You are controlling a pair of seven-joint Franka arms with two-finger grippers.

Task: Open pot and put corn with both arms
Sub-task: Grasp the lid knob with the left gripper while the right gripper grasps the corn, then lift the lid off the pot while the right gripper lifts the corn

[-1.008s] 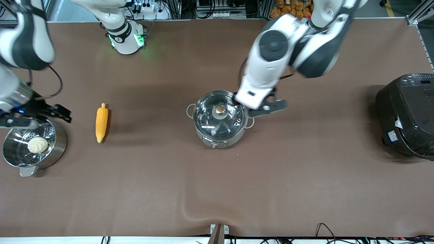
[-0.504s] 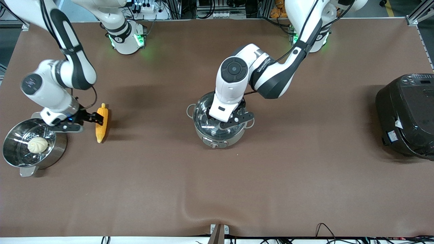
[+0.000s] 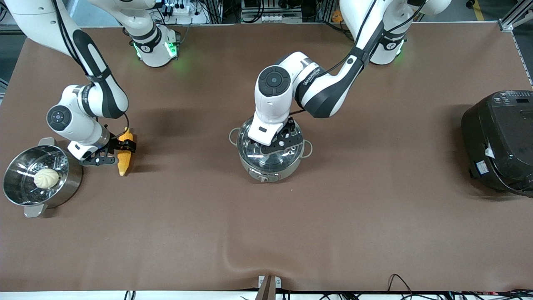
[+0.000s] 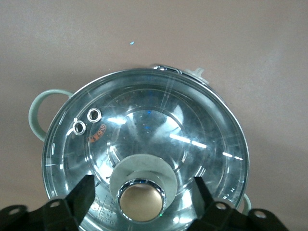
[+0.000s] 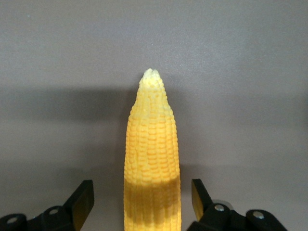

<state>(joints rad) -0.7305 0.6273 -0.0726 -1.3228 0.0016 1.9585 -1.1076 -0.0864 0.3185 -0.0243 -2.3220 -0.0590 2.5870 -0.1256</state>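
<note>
The steel pot [image 3: 266, 170] stands mid-table with its glass lid [image 3: 249, 145] on. In the left wrist view the lid [image 4: 159, 120] fills the frame. My left gripper [image 3: 275, 144] is low over the lid, open, with its fingers [image 4: 79, 196] on either side of the metallic knob [image 4: 142, 201] and a gap on both sides. The corn [image 3: 123, 165] lies on the table toward the right arm's end. My right gripper [image 3: 118, 152] is down at the corn, open, with its fingers [image 5: 83, 199] on either side of the cob [image 5: 151, 154] and clear of it.
A steel steamer pot [image 3: 68, 180] with a white bun [image 3: 46, 178] in it stands beside the corn, at the right arm's end of the table. A big black cooker [image 3: 499, 141] sits at the left arm's end. Brown table mat [image 3: 266, 233] all round.
The left gripper moved from beside the pot to over the lid and came down around its knob. The right gripper moved from the steamer pot to the corn and lowered around it.
</note>
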